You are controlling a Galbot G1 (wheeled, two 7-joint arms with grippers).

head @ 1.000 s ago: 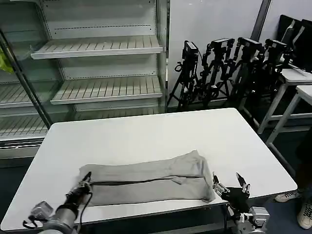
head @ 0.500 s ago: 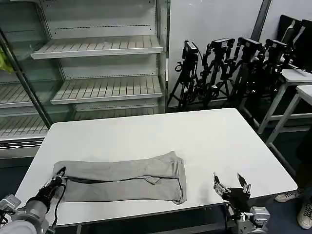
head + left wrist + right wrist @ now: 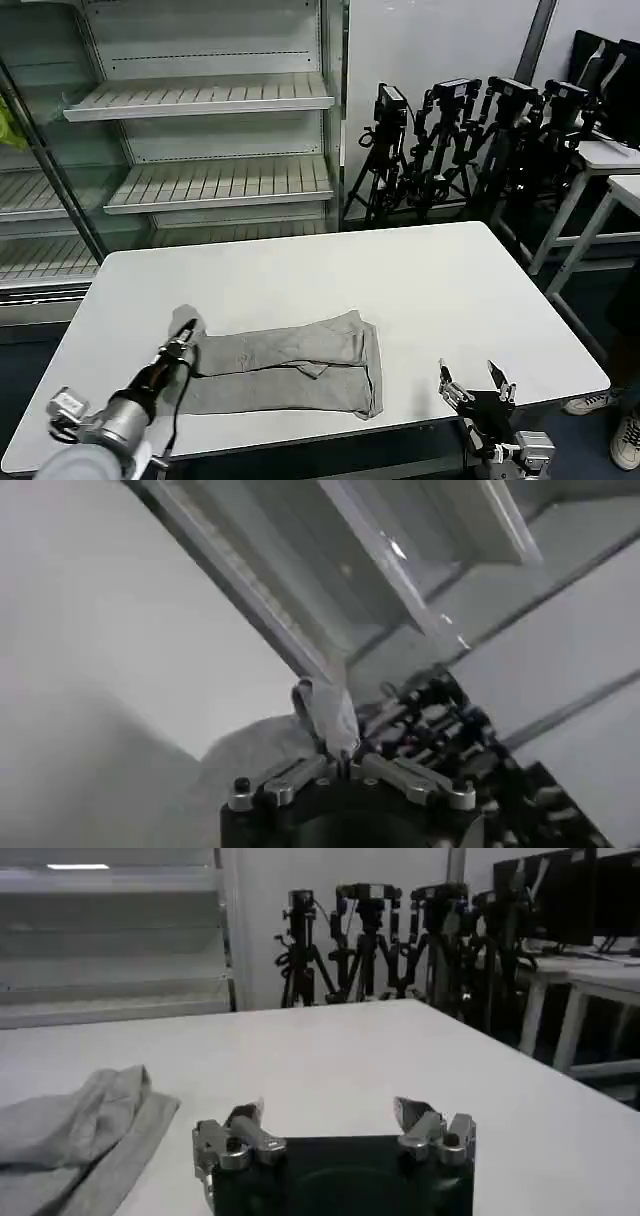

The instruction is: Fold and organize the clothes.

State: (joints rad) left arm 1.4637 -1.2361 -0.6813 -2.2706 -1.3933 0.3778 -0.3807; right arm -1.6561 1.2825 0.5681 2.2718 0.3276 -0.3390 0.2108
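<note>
The clothes are one light grey T-shirt (image 3: 290, 365), folded into a long band across the front of the white table (image 3: 300, 270). My left gripper (image 3: 183, 340) is shut on the band's left end and holds it lifted well above the table. In the left wrist view the shut gripper (image 3: 340, 758) pinches a fold of the grey cloth (image 3: 325, 712). My right gripper (image 3: 470, 385) hovers open at the table's front right edge, apart from the shirt. The right wrist view shows that gripper (image 3: 330, 1113) open and holding nothing, with the shirt's right end (image 3: 70, 1128) off to one side.
A refrigerated shelf unit (image 3: 200, 100) stands behind the table on the left. Black tripods (image 3: 470, 140) line the back wall, and other white tables (image 3: 610, 170) stand at the far right. The table's back half is bare.
The shirt first slid left as the left gripper pulled it. The left gripper has since moved right and upward with the shirt's left end. The right gripper stayed in place, open.
</note>
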